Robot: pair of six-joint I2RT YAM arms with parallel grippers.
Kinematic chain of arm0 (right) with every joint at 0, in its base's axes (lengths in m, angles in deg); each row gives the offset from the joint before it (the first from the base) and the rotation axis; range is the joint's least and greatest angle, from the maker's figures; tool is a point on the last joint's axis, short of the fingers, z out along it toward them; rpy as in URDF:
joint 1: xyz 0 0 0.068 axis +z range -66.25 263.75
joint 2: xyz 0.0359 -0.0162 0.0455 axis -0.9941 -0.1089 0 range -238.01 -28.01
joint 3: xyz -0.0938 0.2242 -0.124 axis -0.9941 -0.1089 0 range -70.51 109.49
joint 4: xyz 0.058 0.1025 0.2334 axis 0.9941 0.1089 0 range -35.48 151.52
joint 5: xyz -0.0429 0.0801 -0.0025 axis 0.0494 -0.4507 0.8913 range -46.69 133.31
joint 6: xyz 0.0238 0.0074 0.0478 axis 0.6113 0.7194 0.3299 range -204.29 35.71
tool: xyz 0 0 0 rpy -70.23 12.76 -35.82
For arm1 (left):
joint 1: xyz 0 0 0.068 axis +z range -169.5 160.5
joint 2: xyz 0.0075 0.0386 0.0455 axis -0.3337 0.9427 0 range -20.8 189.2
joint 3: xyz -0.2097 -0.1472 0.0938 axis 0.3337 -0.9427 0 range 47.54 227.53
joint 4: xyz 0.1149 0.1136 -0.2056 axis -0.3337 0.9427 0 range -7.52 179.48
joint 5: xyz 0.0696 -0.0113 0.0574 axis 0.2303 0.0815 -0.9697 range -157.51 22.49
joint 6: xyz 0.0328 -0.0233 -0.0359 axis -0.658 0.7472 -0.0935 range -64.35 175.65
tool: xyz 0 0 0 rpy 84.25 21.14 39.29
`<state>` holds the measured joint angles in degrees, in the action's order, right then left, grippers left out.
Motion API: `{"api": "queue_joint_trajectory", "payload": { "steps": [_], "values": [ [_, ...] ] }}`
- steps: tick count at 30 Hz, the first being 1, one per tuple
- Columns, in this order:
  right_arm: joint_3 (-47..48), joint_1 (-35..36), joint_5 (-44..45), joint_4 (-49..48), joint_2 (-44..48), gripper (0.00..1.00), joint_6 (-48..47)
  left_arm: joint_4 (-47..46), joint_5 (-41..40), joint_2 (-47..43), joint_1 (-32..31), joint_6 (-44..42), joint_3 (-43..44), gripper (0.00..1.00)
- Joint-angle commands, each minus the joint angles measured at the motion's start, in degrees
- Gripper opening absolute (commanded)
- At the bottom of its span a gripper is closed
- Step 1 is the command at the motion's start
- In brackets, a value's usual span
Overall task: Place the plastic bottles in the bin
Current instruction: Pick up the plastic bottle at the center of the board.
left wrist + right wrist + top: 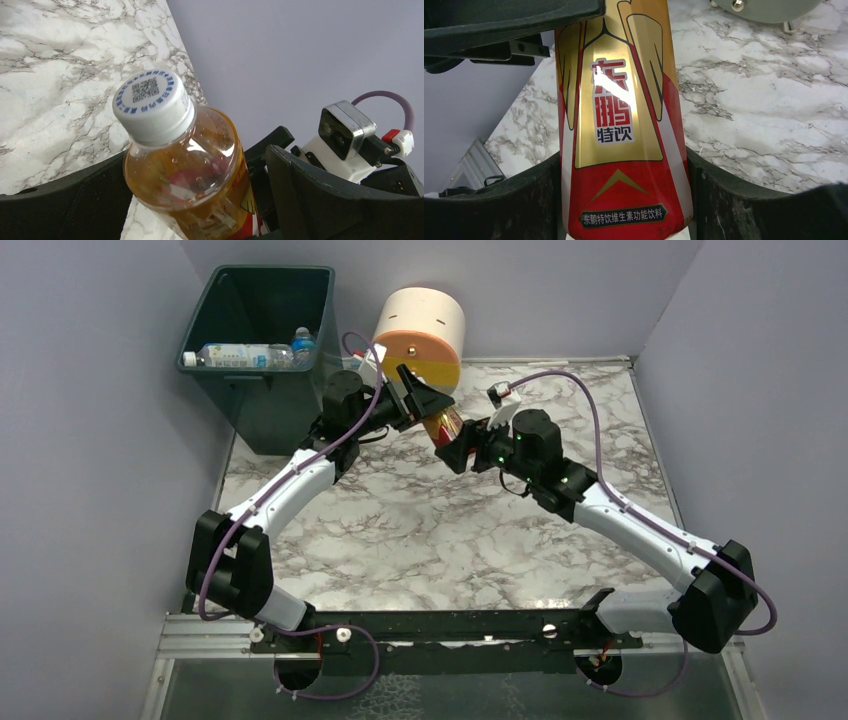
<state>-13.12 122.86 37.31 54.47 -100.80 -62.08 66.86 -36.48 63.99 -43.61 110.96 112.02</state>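
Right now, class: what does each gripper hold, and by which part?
The right gripper grips the bottle by its red lower label. The left gripper stands open around the bottle's upper part, holding nothing.

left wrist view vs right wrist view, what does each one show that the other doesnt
Only the left wrist view: a white cap with blue print, amber drink below it, and a purple cable against the wall. Only the right wrist view: the red and gold label, with the right tool clamped on either side of it. Both: the same bottle and the marble table.
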Motion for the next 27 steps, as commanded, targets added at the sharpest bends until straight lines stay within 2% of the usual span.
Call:
{"api": "queue_joint_trajectory", "payload": {
  "steps": [1, 6, 12, 15, 17, 22, 23, 24, 27],
  "values": [
    [1.77, 2.02, 2.31, -2.06, -0.81, 0.61, 0.44, -2.4, -1.27, -0.24, -0.57, -0.18, 1.29, 0.99],
    [2.03, 2.62, 2.7, -2.3, -1.61, 0.61, 0.32, -2.53, -1.49, -0.28, -0.68, -0.19, 0.69, 0.95],
    [1.99, 2.81, 3.17, -2.66, -2.51, 0.62, 0.45, -2.67, -0.63, 0.19, -0.84, -0.39, 0.98, 0.66],
    [2.16, 2.88, 3.14, -2.67, -2.54, 0.62, 0.46, -2.6, -0.7, 0.27, -0.85, -0.49, 1.0, 0.57],
    [2.32, 2.9, 3.03, -2.48, -2.48, 0.64, 0.46, -2.46, -0.68, 0.37, -0.89, -0.47, 1.21, 0.56],
    [3.37, 2.92, 3.37, 0.02, -1.41, 0.83, 0.01, -0.69, -1.23, 0.91, -0.85, -1.82, 3.15, 0.56],
    [3.43, 2.88, 3.77, 0.7, -0.86, 0.88, -0.13, 0.11, -1.43, 1.1, -0.77, -2.4, 4.05, 0.56],
    [3.43, 2.89, 4.18, 1.52, -0.2, 0.97, -0.34, 0.92, -1.46, 1.34, -0.69, -2.99, 5.06, 0.56],
    [3.08, 2.94, 6.12, 3.76, 2.12, 0.99, -0.72, 3.28, -1.71, 1.95, 0.02, -4.42, 8.04, 0.56]
  ]
}}
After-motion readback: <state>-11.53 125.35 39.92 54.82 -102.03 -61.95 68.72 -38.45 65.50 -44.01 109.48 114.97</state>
